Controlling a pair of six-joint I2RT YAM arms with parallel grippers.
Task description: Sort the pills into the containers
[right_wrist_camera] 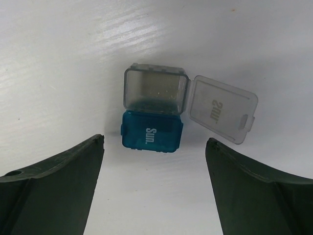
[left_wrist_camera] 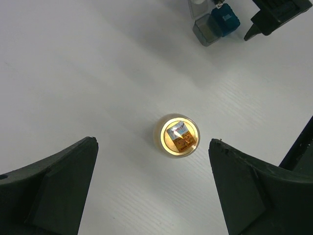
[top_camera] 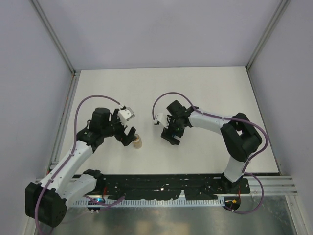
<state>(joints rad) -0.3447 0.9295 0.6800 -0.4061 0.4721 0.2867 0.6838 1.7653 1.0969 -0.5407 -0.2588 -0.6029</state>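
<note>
Both grippers spread open, nothing held; the containers sit on the table (right_wrist_camera: 58,49) under the right one.
Right gripper (right_wrist_camera: 154,140) has its jaws wide apart over the pair: teal-blue box (right_wrist_camera: 151,131) shut, white "Sun." on top, touching the grey box (right_wrist_camera: 155,90), whose clear lid (right_wrist_camera: 222,108), flipped open sideways, also reads "Sun.". Left gripper (left_wrist_camera: 152,141) is fully open over the upright vial (left_wrist_camera: 177,136) with its orange-brown top, not touching it.

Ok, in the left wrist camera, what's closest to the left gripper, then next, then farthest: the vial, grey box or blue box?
1. Vial, centred just ahead of the open left gripper.
2. Grey box, far off at upper right.
3. Teal-blue box, touching the grey one, just beyond it.
</note>
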